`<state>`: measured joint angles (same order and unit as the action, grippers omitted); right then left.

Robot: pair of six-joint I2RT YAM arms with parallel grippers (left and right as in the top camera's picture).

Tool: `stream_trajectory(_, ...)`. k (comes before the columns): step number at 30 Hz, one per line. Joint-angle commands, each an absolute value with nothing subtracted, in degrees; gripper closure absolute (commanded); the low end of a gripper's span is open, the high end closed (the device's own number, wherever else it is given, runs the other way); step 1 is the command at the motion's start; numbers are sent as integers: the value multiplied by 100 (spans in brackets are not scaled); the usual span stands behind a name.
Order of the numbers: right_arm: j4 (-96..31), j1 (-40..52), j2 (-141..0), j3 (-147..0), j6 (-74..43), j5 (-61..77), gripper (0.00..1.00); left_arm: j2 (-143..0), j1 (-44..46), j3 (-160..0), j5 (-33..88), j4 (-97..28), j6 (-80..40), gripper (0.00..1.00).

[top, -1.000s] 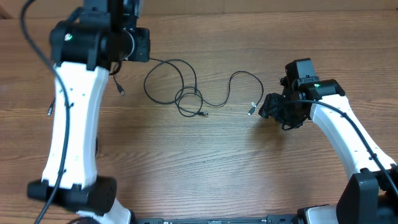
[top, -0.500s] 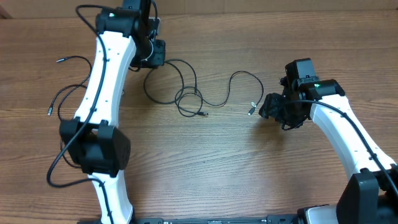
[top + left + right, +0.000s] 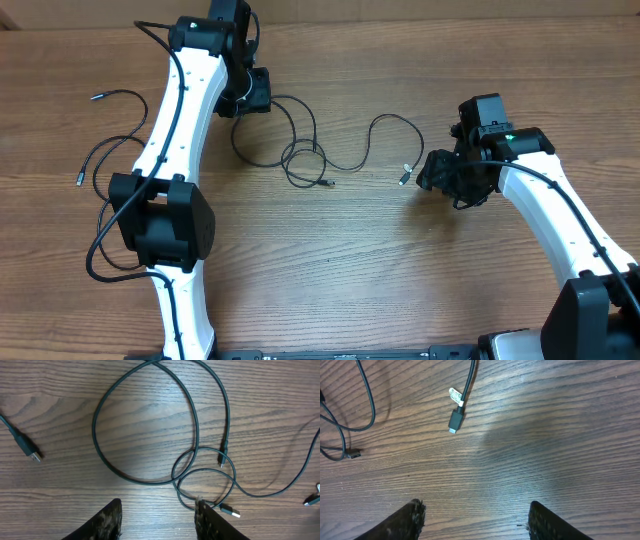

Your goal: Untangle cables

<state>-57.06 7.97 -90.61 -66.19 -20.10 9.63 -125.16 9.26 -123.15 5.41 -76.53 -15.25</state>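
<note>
Thin black cables (image 3: 290, 145) lie in overlapping loops at mid-table. In the left wrist view a large loop (image 3: 145, 425) crosses two small rings (image 3: 205, 472), with a silver-tipped plug (image 3: 229, 510) beside them. My left gripper (image 3: 255, 98) hangs at the loops' far left edge. It (image 3: 157, 521) is open over bare wood, its right finger (image 3: 210, 520) overlapping the small ring's edge in the wrist view. One strand runs right to a white-tagged plug (image 3: 404, 177). My right gripper (image 3: 433, 172) sits just right of this plug (image 3: 455, 419). That gripper (image 3: 477, 520) is open with nothing between its fingers.
A separate black cable (image 3: 110, 150) sprawls at the far left, partly hidden under my left arm, with ends at the back (image 3: 93, 97) and front (image 3: 78, 182). A loose plug (image 3: 31, 454) lies left of the big loop. The table's far edge (image 3: 400, 22) runs behind.
My left arm has come down from close under the camera toward the table, uncovering the far-left cable. Its jaws have opened. The right arm and the cable loops have not moved.
</note>
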Motion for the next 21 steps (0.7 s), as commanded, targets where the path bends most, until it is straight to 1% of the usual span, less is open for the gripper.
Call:
stream_trajectory(1, -5699, 786, -9059, -6622, -1964, 904, 35, -12599, 735, -12385, 582, -7631, -1870, 51)
stream_trajectory(4, -5695, 786, -9059, -6622, -1964, 904, 35, -12602, 554, -12385, 582, -7579, -2357, 29)
stream_trajectory(6, -5690, 786, -9056, -6622, -1964, 904, 35, -12599, 513, -12385, 672, -7502, -2482, 18)
stream_trajectory(7, -5690, 786, -9059, -6622, -1964, 904, 35, -12602, 510, -12385, 755, -7450, -2421, 16)
stream_trajectory(11, -5690, 786, -9056, -6622, -1966, 906, 35, -12602, 548, -12385, 1175, -7142, -1769, 15)
stream_trajectory(14, -5690, 786, -9059, -6622, -1964, 906, 35, -12602, 663, -12383, 1144, -6810, -1667, 16)
stream_trajectory(16, -5686, 786, -9056, -6622, -1964, 904, 35, -12619, 738, -12381, 1135, -6622, -1669, 19)
stream_trajectory(19, -5673, 786, -9059, -6622, -1964, 904, 35, -12678, 843, -12372, 989, -6451, -1675, 28)
stream_trajectory(21, -5675, 786, -9056, -6622, -1964, 904, 35, -12822, 978, -12368, 993, -6412, -1697, 29)
